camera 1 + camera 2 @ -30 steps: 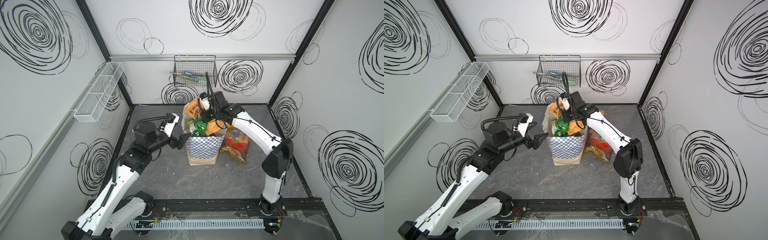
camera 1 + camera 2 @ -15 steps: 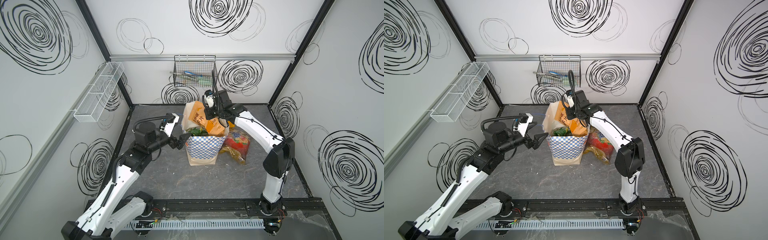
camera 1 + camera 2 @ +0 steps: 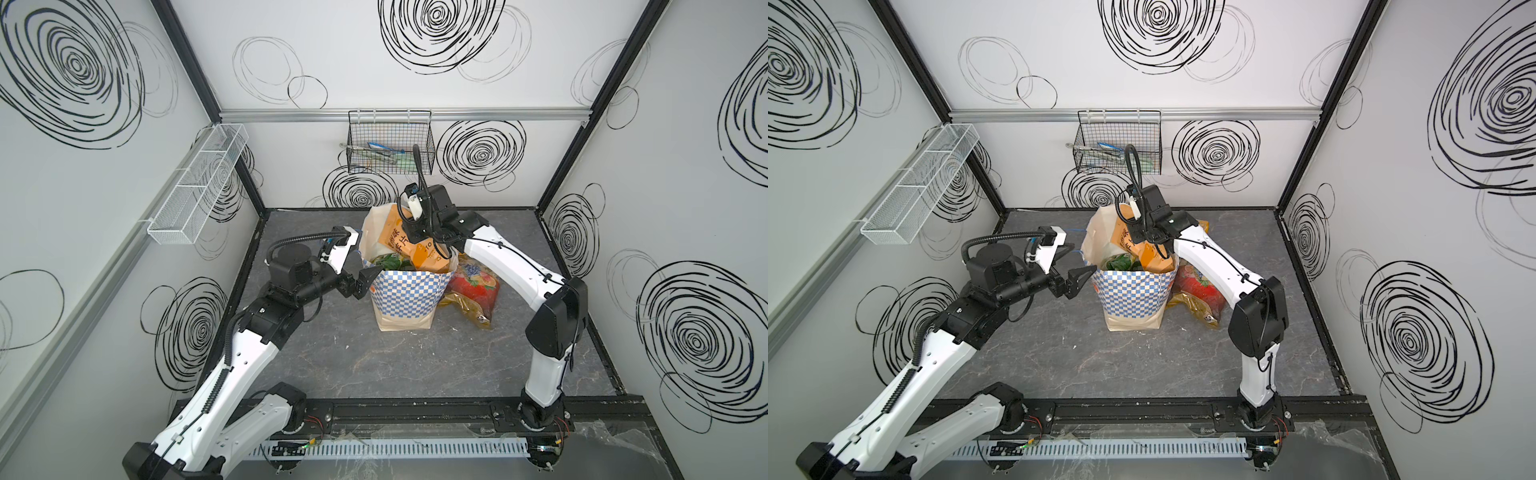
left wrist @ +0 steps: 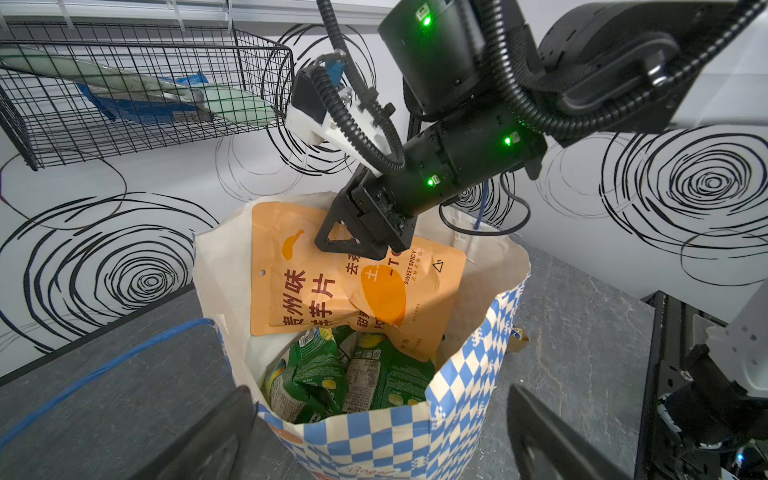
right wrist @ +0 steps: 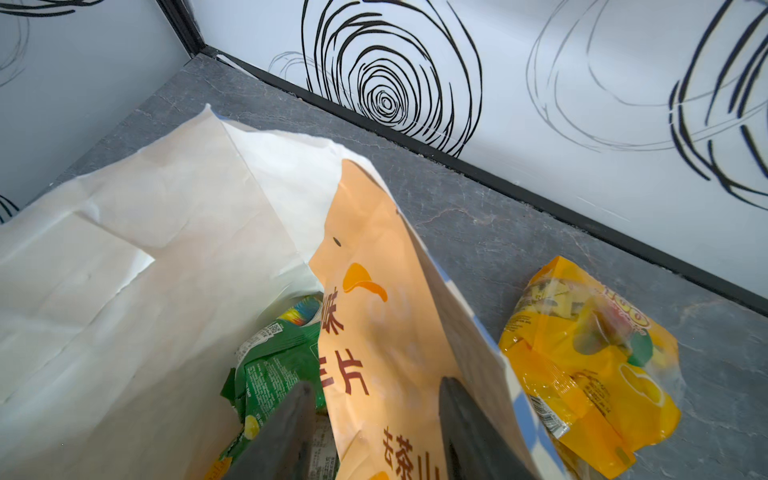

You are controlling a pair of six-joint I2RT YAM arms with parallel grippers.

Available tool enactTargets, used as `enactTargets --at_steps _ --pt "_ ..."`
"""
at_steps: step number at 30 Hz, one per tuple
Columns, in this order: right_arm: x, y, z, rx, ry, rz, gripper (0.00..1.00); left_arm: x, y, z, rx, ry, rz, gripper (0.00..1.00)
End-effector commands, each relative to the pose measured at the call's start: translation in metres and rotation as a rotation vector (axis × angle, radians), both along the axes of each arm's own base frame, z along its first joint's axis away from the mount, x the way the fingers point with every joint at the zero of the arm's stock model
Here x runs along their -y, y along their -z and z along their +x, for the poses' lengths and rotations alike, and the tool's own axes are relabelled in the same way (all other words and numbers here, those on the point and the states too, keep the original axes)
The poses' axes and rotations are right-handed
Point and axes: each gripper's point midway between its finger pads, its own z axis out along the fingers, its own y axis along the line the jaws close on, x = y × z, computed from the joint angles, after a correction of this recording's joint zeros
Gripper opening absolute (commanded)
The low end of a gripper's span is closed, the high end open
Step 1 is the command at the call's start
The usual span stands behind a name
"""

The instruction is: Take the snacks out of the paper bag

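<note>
Nearest the arm bases, the left gripper [image 3: 368, 281] sits left of centre in both top views. Its jaws are spread wide and hold nothing, and its upper fingertip is just beside the left rim of the paper bag [image 3: 409, 297]. In the left wrist view its two fingers [image 4: 216, 436] frame the bag's checkered rim at the bottom of the frame. A blue cord handle [image 4: 104, 365] trails off to the lower left.

The bag stands upright at the centre of the grey table [image 3: 374, 365], its mouth open. Green packets [image 4: 345, 374] lie low inside it. An orange pouch with Chinese characters [image 4: 332, 286] rises out of the mouth, tilted toward the bag's right side.

The right gripper [image 5: 374, 384] is over the pouch with its jaws parted, and the pouch passes between the fingers. Whether either pad touches it I cannot tell.

Right of the paper bag, a gold bag [image 3: 465, 309] lies on the table, with a red fruit-printed pouch [image 3: 473, 282] overlapping it just behind. Farther back, a yellow-orange bag [image 5: 590, 357] lies near the rear wall. A black wire basket [image 3: 390, 149] hangs on that wall, upper centre.
</note>
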Motion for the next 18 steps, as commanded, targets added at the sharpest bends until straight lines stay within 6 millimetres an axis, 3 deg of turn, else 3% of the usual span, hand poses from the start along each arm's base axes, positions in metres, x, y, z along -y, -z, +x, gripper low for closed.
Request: enactTargets --at_steps 1,7,12,16,18 --pt "0.024 -0.028 -0.004 0.049 0.073 -0.056 0.59 0.000 -0.019 0.001 0.068 0.004 -0.027 0.96" --pt "0.035 -0.005 -0.008 0.003 0.106 -0.127 0.69 0.000 -0.019 0.000 0.068 0.004 -0.027 0.96" --pt "0.034 0.015 -0.010 -0.053 0.084 -0.128 0.76 0.000 -0.020 0.000 0.070 0.005 -0.029 0.96" --pt "0.022 0.034 -0.013 -0.122 0.027 -0.096 0.76 -0.001 -0.020 0.000 0.072 0.002 -0.028 0.96" --pt "0.016 0.040 -0.013 -0.147 0.010 -0.075 0.71 -0.001 -0.021 0.000 0.074 0.002 -0.028 0.96"
